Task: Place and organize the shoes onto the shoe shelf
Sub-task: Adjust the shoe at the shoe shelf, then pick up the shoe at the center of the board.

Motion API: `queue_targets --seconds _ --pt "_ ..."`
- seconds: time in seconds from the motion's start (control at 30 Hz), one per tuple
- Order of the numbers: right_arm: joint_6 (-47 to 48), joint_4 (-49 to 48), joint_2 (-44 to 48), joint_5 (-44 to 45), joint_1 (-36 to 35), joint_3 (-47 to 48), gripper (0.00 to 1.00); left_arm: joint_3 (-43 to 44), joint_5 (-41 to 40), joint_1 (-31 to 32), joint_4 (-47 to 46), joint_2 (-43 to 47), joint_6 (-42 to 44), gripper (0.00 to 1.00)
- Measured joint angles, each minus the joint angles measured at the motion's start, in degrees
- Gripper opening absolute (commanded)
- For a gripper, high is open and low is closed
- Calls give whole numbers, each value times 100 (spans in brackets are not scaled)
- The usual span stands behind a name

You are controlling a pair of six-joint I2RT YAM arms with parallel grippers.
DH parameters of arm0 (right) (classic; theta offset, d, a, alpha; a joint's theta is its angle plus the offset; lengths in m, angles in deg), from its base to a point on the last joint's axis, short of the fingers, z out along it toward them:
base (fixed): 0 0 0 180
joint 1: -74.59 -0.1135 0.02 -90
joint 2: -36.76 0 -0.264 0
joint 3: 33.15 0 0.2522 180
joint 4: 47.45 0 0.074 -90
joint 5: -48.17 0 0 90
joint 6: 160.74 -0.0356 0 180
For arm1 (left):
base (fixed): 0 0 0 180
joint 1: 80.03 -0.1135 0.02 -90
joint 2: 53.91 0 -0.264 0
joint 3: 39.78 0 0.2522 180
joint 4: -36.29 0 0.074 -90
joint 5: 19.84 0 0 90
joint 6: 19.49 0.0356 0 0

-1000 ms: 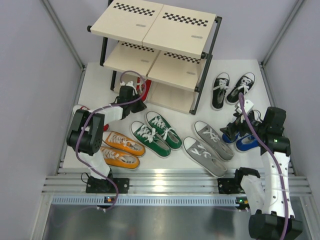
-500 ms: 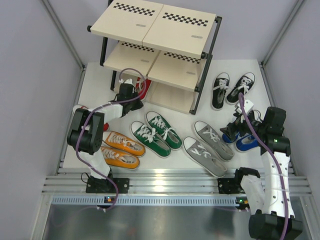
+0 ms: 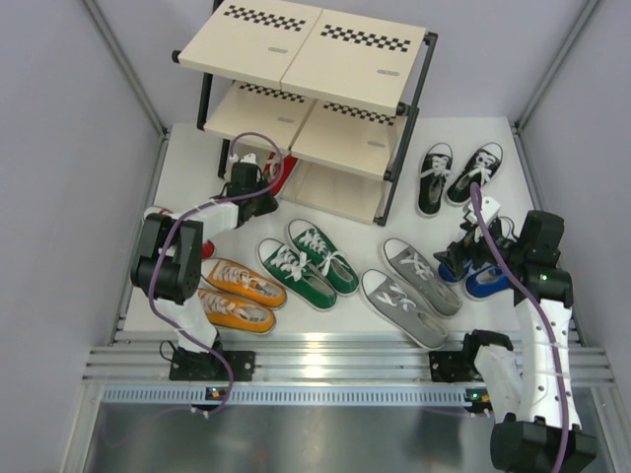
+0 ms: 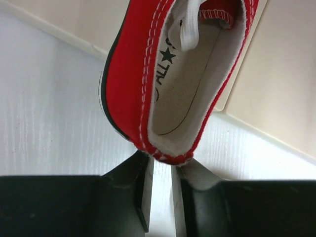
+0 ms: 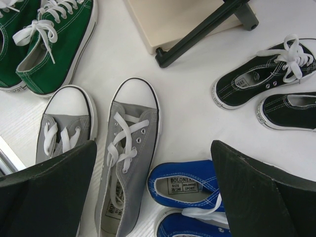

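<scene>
Resting toe-first on the left end of the shelf's (image 3: 296,44) bottom panel, a red shoe (image 4: 133,74) has its heel at the left gripper's (image 4: 162,168) tips, whose jaws are slightly parted. The right gripper (image 5: 153,148) hangs wide apart over the blue shoes (image 5: 197,170), with the grey shoes (image 5: 133,148) just beside them.

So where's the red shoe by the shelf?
Top view, left side: the red shoe sits at the shoe shelf's bottom tier, just ahead of the left gripper.
</scene>
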Motion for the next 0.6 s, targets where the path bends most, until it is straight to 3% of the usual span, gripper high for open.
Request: queue_targets --seconds 0.17,0.27,0.3,0.33,0.6 --pt "0 13 0 -2 0 0 99 -79 118 -9 138 236 -24 37" --pt "0 26 0 -2 0 0 99 -361 175 -11 348 955 -46 58" --pt "2 28 0 -2 0 0 99 -487 168 -11 457 1298 -61 83" --pt "2 31 0 -2 0 0 99 -605 146 -11 575 1692 -39 98" --pt "24 57 2 -17 0 0 99 -1285 -940 -166 1655 4951 -393 98"
